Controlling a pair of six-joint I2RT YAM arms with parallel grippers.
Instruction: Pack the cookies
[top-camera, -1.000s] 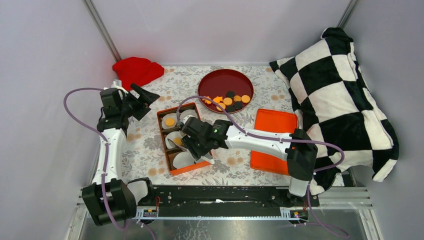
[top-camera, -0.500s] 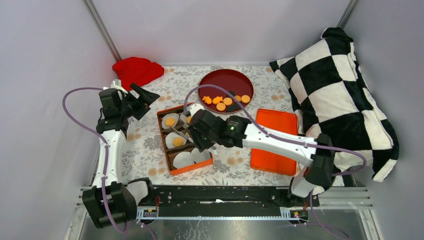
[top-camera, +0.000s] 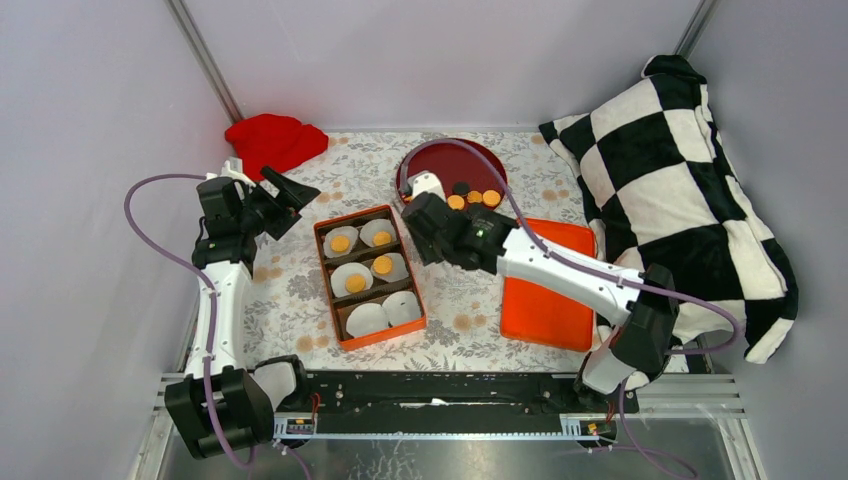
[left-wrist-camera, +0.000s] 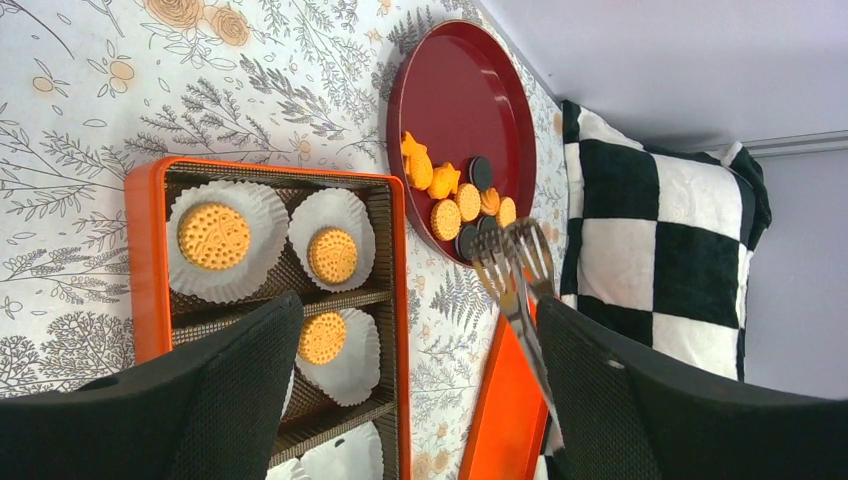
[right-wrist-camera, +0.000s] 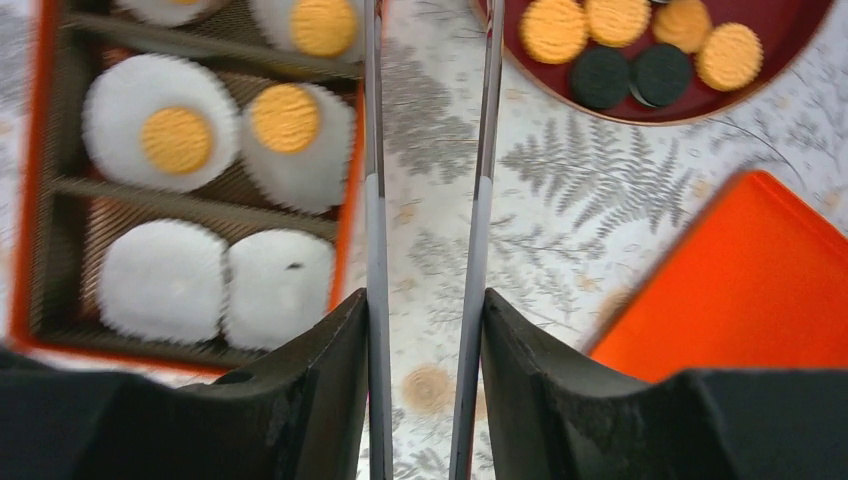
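Several cookies, orange and black, lie on the red plate, which also shows in the right wrist view. More orange cookies sit in white paper cups in the orange box; two near cups are empty. My right gripper is shut on metal tongs. The tongs' arms stand apart and hold nothing, over the cloth between box and plate, tips near the plate's edge. My left gripper is open and empty, raised left of the box.
An orange lid lies right of the box. A checkered pillow fills the right side. A red cloth lies at the back left. The table has a floral cover.
My right gripper has swung with the tongs from over the box back and right toward the plate. The cups it covered now show, with an orange cookie in the middle right cup. The left arm has not moved.
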